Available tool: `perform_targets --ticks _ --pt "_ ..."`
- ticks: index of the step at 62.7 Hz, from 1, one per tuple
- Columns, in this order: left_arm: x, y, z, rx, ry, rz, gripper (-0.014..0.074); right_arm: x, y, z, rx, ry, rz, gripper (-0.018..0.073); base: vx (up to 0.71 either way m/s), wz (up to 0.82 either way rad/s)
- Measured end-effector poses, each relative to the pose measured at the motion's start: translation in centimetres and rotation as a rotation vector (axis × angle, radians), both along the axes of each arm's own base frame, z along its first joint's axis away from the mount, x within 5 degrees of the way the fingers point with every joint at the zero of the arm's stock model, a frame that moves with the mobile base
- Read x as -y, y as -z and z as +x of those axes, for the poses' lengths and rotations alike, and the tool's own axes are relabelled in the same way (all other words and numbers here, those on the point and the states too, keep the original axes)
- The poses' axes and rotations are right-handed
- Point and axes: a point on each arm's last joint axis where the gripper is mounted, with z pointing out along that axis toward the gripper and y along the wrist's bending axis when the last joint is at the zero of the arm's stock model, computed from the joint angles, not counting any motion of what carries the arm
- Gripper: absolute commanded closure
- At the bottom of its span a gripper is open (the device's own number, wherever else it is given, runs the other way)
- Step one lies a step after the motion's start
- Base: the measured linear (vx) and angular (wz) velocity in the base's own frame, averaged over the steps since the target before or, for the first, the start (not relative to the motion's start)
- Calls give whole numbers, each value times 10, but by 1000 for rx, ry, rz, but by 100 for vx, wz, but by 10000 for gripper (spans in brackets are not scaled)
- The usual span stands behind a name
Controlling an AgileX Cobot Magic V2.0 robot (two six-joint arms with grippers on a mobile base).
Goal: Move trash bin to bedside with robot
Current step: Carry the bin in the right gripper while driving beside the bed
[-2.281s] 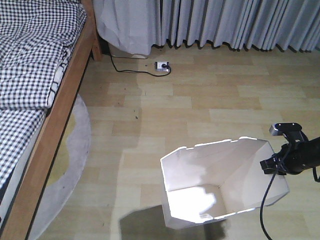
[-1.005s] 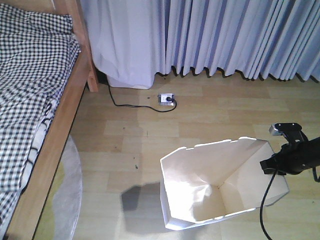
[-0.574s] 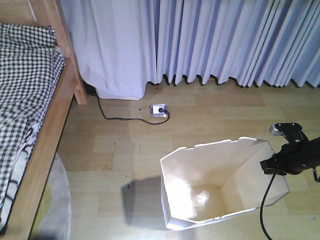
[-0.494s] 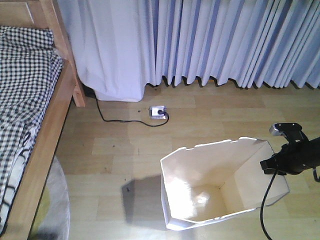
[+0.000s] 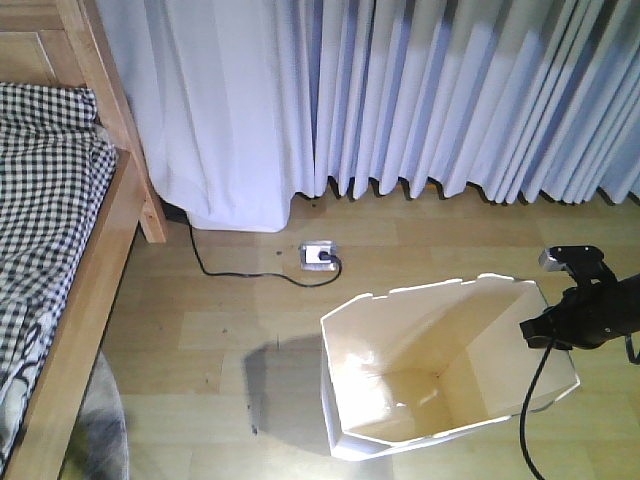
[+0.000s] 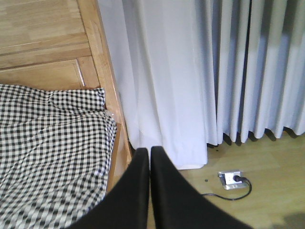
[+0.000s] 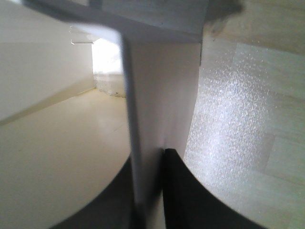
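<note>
The white faceted trash bin [image 5: 400,340] hangs at the lower right of the front view, mouth open toward the camera. My right gripper [image 5: 545,330], on a slim black arm with a trailing cable, is shut on the bin's right rim. In the right wrist view the bin wall [image 7: 143,109] runs between the two black fingers of that gripper [image 7: 150,164]. The bed's wooden frame [image 5: 95,290] and checked bedding [image 5: 40,200] lie at the left, apart from the bin. My left gripper [image 6: 149,150] is shut on nothing, above the bed's edge [image 6: 119,143].
Pale curtains [image 5: 420,90] hang across the back, down to the wooden floor. A floor power socket [image 5: 319,256] with a black cable lies between bed and bin; the socket [image 6: 232,179] also shows in the left wrist view. A grey rug edge [image 5: 100,430] sits at the lower left.
The whole view has advanced toward the curtains: bed, rug and socket slid down. The bin and right gripper keep the same place in the frame, still clamped together.
</note>
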Motion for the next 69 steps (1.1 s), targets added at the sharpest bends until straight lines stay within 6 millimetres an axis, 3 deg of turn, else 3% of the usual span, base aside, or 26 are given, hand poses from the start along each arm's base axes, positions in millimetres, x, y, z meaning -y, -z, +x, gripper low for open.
perform_targets --ticks 36,69 --pt "0 0 0 0 0 0 602 0 0 0 0 1 1 565 20 3" --pt "0 0 0 0 0 0 602 0 0 0 0 -1 1 565 2 1"
